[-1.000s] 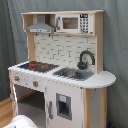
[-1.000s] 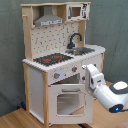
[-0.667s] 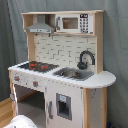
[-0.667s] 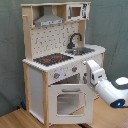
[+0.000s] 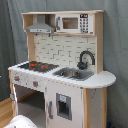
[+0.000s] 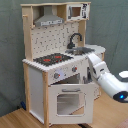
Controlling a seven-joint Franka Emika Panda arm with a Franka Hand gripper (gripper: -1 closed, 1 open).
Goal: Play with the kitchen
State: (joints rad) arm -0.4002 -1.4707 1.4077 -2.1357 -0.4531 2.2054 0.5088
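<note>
The kitchen (image 5: 65, 85), white and light wood, fills both exterior views. Its black-red hob (image 6: 52, 59) sits beside the sink (image 5: 72, 73) and black faucet (image 5: 85, 59). A grey hood (image 6: 49, 21) and a small microwave (image 5: 74, 23) are up top. The windowed oven door (image 6: 70, 102) is swung open sideways, showing a dark oven opening (image 5: 30, 102). In the second exterior view my white arm (image 6: 105, 77) reaches in from the right. My gripper (image 6: 89, 76) is at the front edge just under the counter, clearly visible. A white part of the arm (image 5: 22, 122) shows low in the first exterior view.
A narrow cupboard door with a small dark window (image 5: 62, 106) is beside the oven. A rounded side counter (image 5: 102, 80) juts out past the sink. Grey curtain (image 5: 12, 30) hangs behind, and wooden floor (image 6: 20, 120) lies below.
My arm's forearm has risen and shifted slightly toward the kitchen front. The oven door stays swung open sideways.
</note>
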